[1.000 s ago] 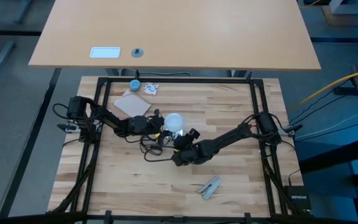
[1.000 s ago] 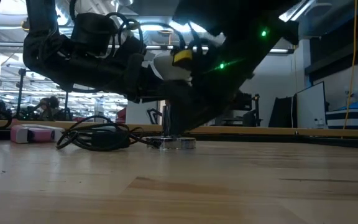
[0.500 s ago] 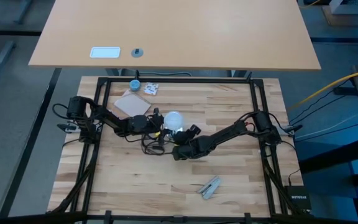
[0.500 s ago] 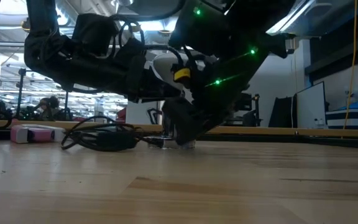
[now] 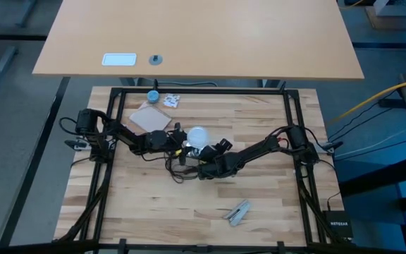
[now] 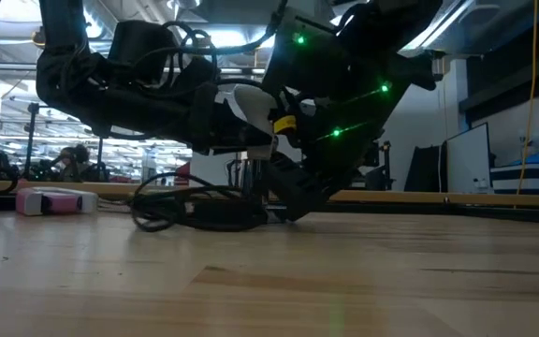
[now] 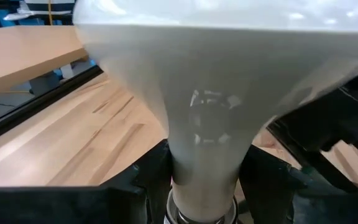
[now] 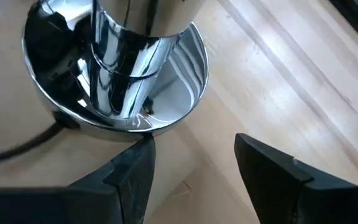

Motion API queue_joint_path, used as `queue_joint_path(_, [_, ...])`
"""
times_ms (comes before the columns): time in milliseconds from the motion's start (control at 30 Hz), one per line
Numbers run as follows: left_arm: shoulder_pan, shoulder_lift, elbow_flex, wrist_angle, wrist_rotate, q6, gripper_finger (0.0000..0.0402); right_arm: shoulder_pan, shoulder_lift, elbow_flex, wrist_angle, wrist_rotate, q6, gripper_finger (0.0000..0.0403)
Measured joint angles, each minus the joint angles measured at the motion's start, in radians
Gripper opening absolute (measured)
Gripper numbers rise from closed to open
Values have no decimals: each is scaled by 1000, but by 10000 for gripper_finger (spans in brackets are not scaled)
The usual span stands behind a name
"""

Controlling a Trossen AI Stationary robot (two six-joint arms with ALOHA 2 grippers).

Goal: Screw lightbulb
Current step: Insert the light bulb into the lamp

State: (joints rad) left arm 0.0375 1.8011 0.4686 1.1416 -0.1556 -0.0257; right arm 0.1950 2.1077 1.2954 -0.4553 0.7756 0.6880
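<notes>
We see right end effector (image 5: 201, 169) shifted up toward frame centre, fingers apart beside chrome lamp base (image 8: 117, 74). Left end effector (image 5: 183, 147) grips lightbulb (image 5: 197, 135) at centre. We judge base-steadying comes next.

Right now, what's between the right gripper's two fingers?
Only bare wooden table. In the right wrist view the right gripper stands open beside the shiny lamp base, holding nothing.

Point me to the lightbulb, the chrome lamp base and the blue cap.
lightbulb (image 5: 197, 135), high view, on its white globe.
chrome lamp base (image 8: 185, 81), right wrist view, on its dish rim.
blue cap (image 5: 152, 96), high view, on its top.
</notes>
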Motion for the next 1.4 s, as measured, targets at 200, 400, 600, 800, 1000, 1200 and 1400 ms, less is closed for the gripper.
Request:
queue_joint_path(200, [3,0,0,0,8,-8,157,50,-77,1,10,-7,1,225])
queue_joint_path(400, [3,1,1,-1,7,-19,157,80,-114,1,118,-73,7,225])
queue_joint_path(600, [3,1,-3,-3,3,5,157,79,-73,1,223,-219,137,225])
queue_joint_path(800, [3,0,-3,-27,0,5,157,79,-63,1,230,-257,199,225])
queue_joint_path(1000, [5,0,-3,-25,-1,3,157,79,-62,1,190,-231,200,225])
queue_joint_path(1200, [2,1,-4,-24,-5,1,157,79,-62,1,69,-192,270,225])
queue_joint_path(1400, [2,1,-4,-22,-5,0,157,80,-61,1,46,-129,284,225])
